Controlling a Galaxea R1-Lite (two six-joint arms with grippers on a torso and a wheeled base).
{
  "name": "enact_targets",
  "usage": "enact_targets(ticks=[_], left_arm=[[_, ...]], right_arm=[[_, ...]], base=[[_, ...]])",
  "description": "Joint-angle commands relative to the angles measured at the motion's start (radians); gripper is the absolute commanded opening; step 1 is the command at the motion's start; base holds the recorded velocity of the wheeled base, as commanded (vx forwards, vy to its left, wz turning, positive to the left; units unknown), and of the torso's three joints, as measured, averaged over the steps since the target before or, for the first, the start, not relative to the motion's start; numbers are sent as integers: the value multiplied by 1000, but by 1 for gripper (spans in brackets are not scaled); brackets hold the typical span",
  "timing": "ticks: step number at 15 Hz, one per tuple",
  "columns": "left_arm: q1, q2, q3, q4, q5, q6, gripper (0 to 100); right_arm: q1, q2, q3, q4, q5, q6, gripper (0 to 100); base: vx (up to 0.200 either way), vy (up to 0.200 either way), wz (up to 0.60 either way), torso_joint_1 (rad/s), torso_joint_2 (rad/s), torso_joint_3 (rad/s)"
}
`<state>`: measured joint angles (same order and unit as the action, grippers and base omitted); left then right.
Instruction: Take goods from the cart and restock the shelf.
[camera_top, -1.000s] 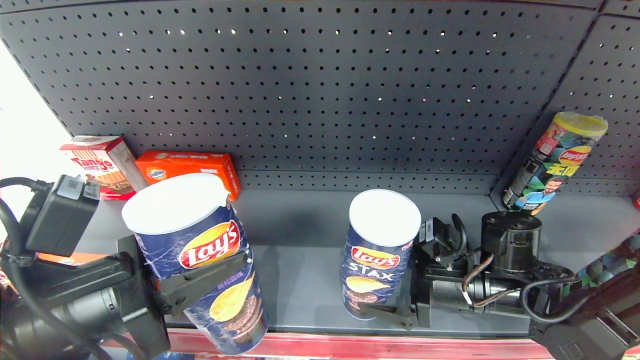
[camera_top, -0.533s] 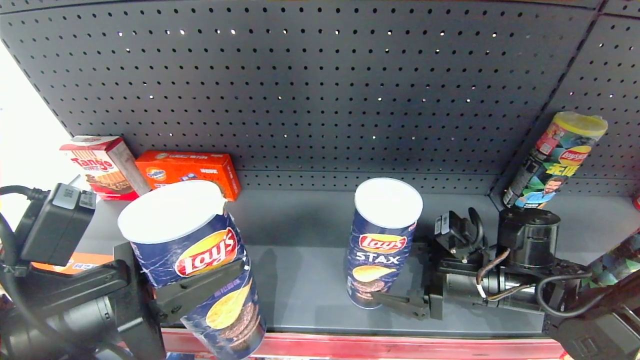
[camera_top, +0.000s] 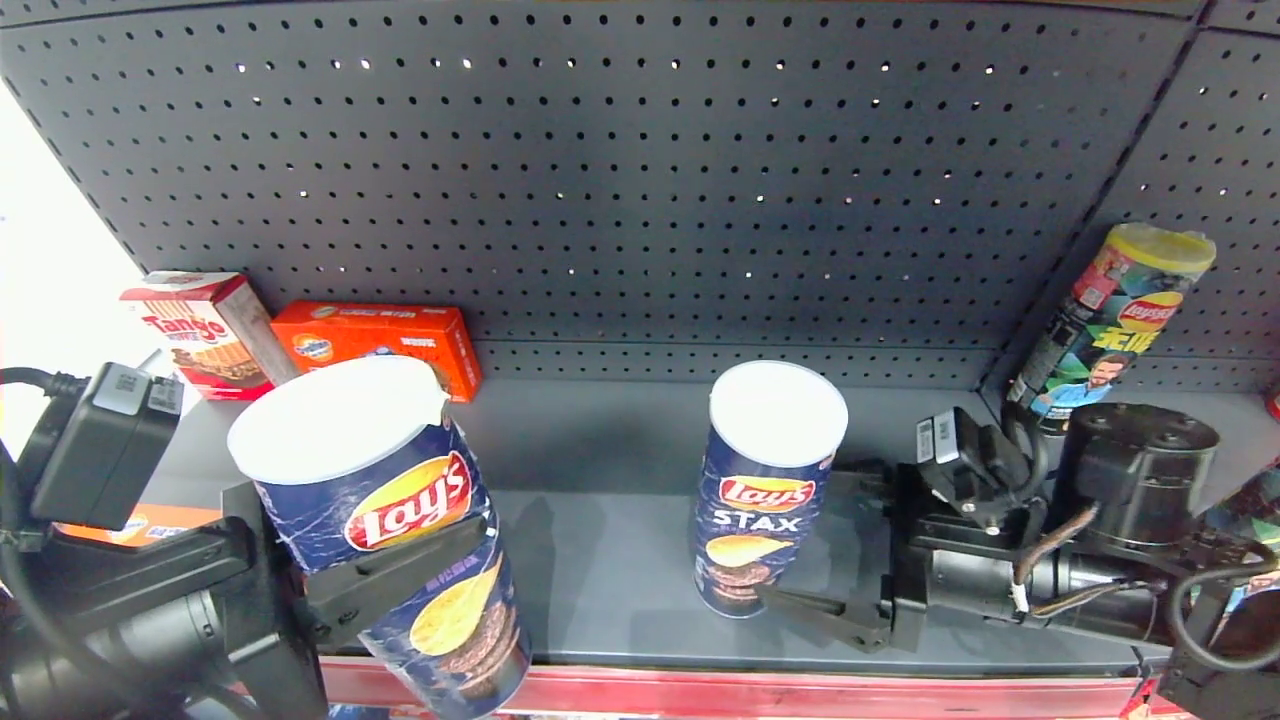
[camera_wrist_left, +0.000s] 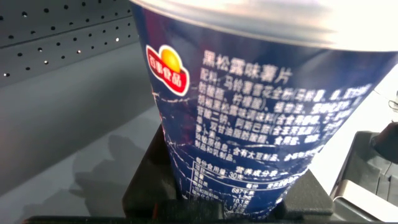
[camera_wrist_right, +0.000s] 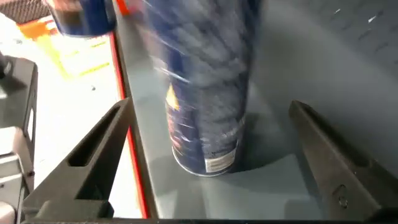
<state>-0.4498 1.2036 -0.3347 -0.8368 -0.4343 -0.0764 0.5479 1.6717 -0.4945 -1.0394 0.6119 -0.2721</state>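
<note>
Left gripper is clamped on a navy crisp can at the near left, just in front of the red front rail. One dark finger crosses the can's middle. The can is tilted, with its white lid leaning left and its base hanging out over the rail. In the left wrist view the same can shows its back label of small white print, with the gripper's black body beneath it.

Right gripper is released, its fingers spread wide on either side of a second navy can. That can stands upright on the shelf deck, right of centre and toward the near edge. In the right wrist view both fingers are clear of the can's sides, with a gap on each side. In the head view the near finger's tip lies right at the can's base, and I cannot tell whether it touches.

At the far left of the deck, against the pegboard back panel, a red-and-white wafer box stands beside an orange box. At the far right a yellow-lidded crisp can stands upright by the panel.
</note>
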Motion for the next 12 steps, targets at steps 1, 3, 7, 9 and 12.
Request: enact_targets(ticks=[1, 3, 7, 9, 12], left_arm=[[0, -7, 3, 1, 0, 0, 0], [-1, -7, 2, 1, 0, 0, 0], [-1, -10, 0, -1, 0, 0, 0], [-1, -10, -1, -1, 0, 0, 0], [-3, -10, 0, -1, 0, 0, 0]], right_arm=[[0, -158, 31, 28, -20, 4, 100], [3, -277, 65, 94, -69, 4, 100], [7, -566, 86, 343, -179, 4, 100], [6, -727, 105, 512, -264, 4, 100], [-6, -974, 231, 702, -411, 28, 100]], base=[[0, 0, 0, 0, 0, 0], [0, 0, 0, 0, 0, 0], [0, 0, 0, 0, 0, 0], [0, 0, 0, 0, 0, 0], [0, 0, 0, 0, 0, 0]])
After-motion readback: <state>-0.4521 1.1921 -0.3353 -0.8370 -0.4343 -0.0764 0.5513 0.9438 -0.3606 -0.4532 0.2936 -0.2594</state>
